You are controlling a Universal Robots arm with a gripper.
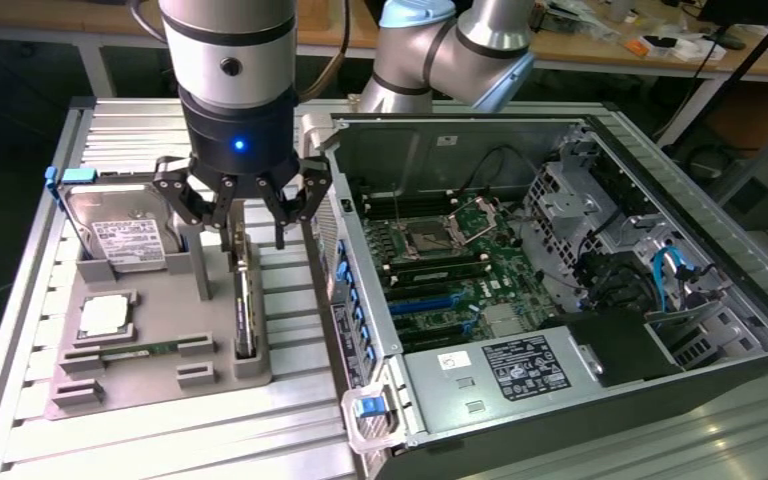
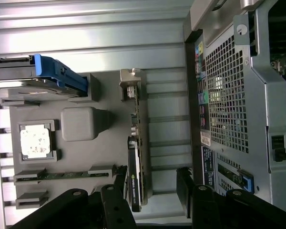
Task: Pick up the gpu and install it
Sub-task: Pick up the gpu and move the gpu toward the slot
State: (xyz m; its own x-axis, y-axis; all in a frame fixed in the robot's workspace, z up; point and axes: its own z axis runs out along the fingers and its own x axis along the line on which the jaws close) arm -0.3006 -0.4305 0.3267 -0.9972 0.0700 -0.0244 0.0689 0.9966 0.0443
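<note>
The gpu (image 1: 243,312) stands on its long edge in a slot of the grey holder tray (image 1: 157,385), on the slatted table beside the open computer case. In the wrist view the gpu (image 2: 135,160) shows its black cooler edge and its silvery end bracket (image 2: 129,83). My gripper (image 1: 243,232) hangs above about the card's middle, open. In the wrist view the gripper (image 2: 151,183) straddles the card, with one black finger (image 2: 119,179) close beside it and the other finger (image 2: 183,183) well apart from it. Nothing is held.
In the same tray lie a silver hard drive with blue rails (image 1: 117,238), a processor chip (image 1: 104,315) and a narrow green memory stick (image 1: 137,351). The open computer case (image 1: 584,135) with its motherboard (image 1: 444,275) lies on the exterior view's right, its perforated wall (image 2: 229,100) near the gripper.
</note>
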